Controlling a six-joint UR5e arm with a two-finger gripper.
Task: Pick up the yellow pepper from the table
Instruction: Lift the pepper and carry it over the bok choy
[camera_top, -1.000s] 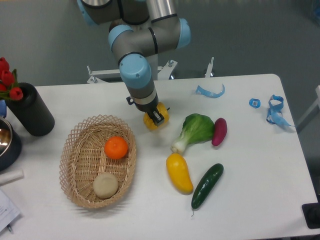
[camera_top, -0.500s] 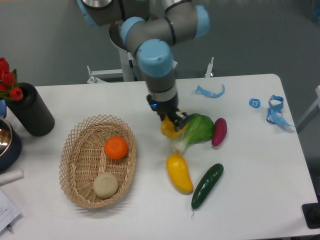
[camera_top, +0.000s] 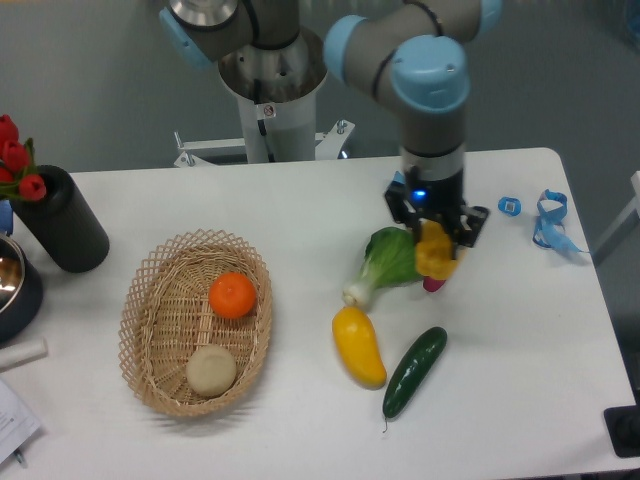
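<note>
- Above the counter (camera_top: 520, 330), toward two o'clock, the hand (camera_top: 437, 243) is clamped on the yellow pepper (camera_top: 436, 256), which is off the surface.
- Probably light and stiff; glossy skin may slip, so gripping across the lobes seems safest.
- Small, blocky, bright yellow; it hangs over the green bok choy (camera_top: 388, 262).

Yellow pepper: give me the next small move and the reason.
Probably hold the grip and stop travelling. The gripper is shut on the yellow pepper, which looks lifted off the table, over the bok choy and the purple vegetable beside it, so the pick looks done.
</note>
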